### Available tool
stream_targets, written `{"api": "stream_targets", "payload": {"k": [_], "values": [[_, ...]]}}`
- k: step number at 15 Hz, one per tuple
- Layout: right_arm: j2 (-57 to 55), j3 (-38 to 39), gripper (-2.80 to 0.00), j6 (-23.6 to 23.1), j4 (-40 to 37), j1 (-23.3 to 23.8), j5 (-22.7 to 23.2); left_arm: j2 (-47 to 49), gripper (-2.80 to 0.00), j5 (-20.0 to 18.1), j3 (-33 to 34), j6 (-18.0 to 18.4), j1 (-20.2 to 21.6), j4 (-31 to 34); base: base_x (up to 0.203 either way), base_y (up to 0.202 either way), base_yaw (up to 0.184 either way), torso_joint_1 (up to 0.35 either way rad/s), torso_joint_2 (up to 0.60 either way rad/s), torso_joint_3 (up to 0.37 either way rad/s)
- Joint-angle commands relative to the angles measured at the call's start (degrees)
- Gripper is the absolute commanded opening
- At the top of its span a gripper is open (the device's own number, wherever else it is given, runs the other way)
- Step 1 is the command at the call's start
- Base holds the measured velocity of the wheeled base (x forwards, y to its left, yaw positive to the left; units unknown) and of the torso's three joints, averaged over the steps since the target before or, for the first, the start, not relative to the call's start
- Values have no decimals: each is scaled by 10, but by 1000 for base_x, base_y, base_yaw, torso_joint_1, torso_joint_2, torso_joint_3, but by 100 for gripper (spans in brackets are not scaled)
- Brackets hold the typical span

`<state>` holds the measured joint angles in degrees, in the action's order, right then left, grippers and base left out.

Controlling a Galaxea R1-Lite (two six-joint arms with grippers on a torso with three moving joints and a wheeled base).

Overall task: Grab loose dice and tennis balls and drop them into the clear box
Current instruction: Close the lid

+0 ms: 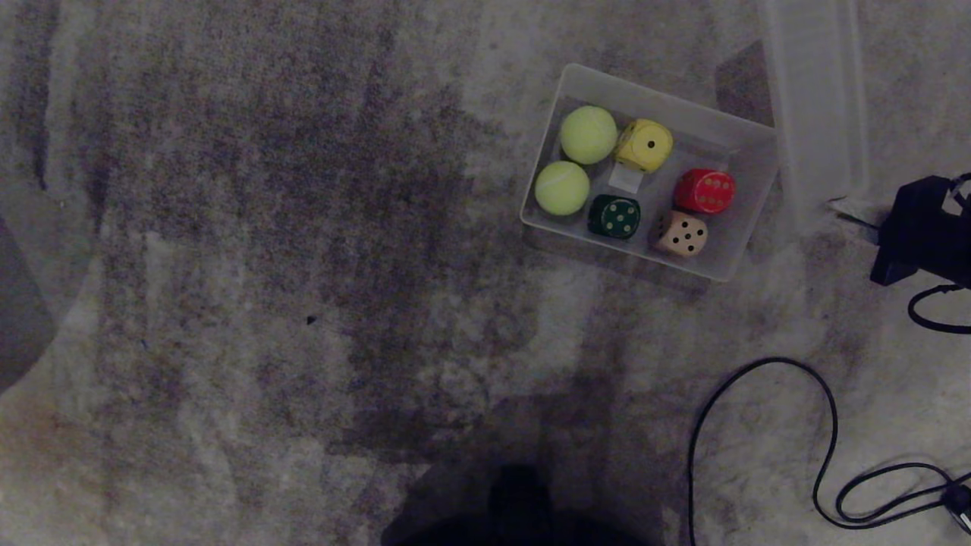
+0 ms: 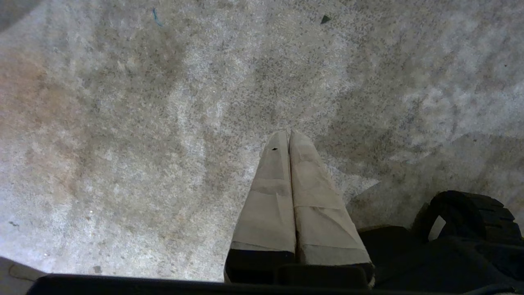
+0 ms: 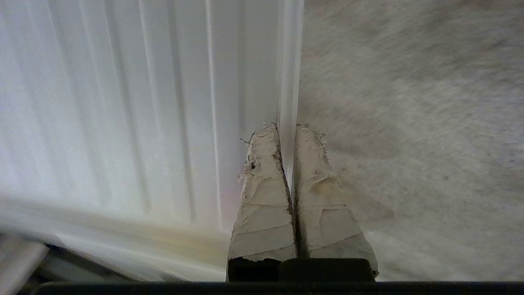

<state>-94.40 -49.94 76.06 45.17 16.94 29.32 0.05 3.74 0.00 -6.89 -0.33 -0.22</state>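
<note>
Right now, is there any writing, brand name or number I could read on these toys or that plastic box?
No printed words, brands or numerals can be read in any view.
White label on the floor of the clear box: too blurred to read.
Dice: only dots, no numerals; the tan die shows five on top, the yellow die one on top.
Tennis balls: no legible logo.

ribbed lid (image 1: 815, 98) cut off at top edge, black cable (image 1: 827, 425) leaving right edge

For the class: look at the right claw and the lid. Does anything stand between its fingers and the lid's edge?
Nothing visible. The right claw is shut on the rim of the ribbed lid. All dice and balls already lie in the clear box.
</note>
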Motion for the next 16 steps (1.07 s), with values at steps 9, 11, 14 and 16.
{"api": "stream_targets", "payload": {"k": [9,11,14,16], "values": [[142,36,-280,-359,-187,-13,59,0,-280,0,1,-1,1,0,0,0,0,0,0,0],[141,35,-280,-451,-226,-19,60,0,-280,0,1,-1,0,0,0,0,0,0,0,0],[119,30,-280,-594,-279,-30,59,0,-280,0,1,-1,1,0,0,0,0,0,0,0],[94,6,-280,-651,-293,-32,50,0,-280,0,1,-1,0,0,0,0,0,0,0,0]]}}
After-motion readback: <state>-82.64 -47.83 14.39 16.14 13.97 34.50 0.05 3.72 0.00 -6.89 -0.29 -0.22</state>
